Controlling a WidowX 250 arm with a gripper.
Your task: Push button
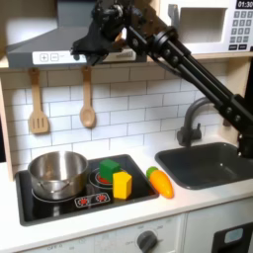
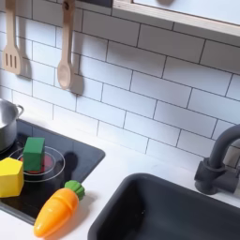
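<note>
In the first exterior view my black arm reaches up and left to the grey range hood [image 1: 35, 44]. The gripper [image 1: 83, 46] hangs at the hood's right end, fingers pointing down and left. A row of small dark buttons [image 1: 54, 56] sits on the hood's lower front strip, just left of the fingertips. Whether a fingertip touches a button is too blurred to tell. The jaws look close together, but the gap between them is not clear.
A wooden spatula [image 1: 38, 104] and spoon [image 1: 87, 104] hang below the hood. The stove [image 1: 138, 193] carries a steel pot [image 1: 56, 173], green block [image 2: 34, 152] and yellow block [image 2: 9, 176]; the carrot [image 2: 58, 211] lies on the counter beside it. Sink [image 1: 232, 173], faucet [image 2: 220, 159], microwave [image 1: 212, 25] at right.
</note>
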